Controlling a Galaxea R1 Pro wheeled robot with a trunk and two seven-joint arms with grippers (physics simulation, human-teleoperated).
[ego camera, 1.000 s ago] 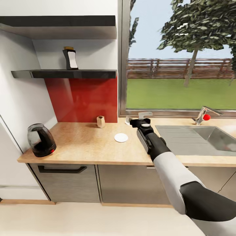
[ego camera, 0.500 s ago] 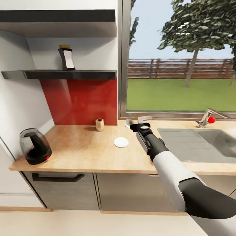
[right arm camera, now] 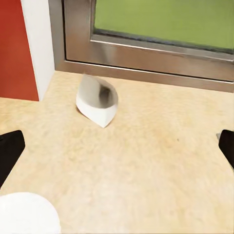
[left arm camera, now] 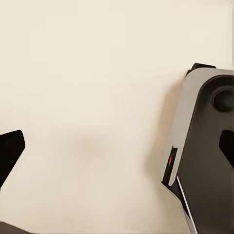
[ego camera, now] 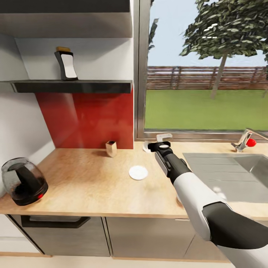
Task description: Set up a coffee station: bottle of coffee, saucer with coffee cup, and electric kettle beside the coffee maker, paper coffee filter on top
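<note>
The right hand point(ego camera: 159, 143) reaches over the far edge of the tabletop point(ego camera: 85, 186) by the window sill, its fingers spread apart with nothing between them. Just beyond it lies the paper coffee filter point(right arm camera: 97, 101), tipped on its side near the window frame. The saucer point(ego camera: 138, 172) sits left of the arm, with bare tabletop all around it. The electric kettle point(ego camera: 23, 181) stands at the near left edge. The bottle of coffee point(ego camera: 66, 65) stands on the shelf point(ego camera: 74, 86). The sink point(ego camera: 238, 178) lies to the right. The left hand is open and empty.
</note>
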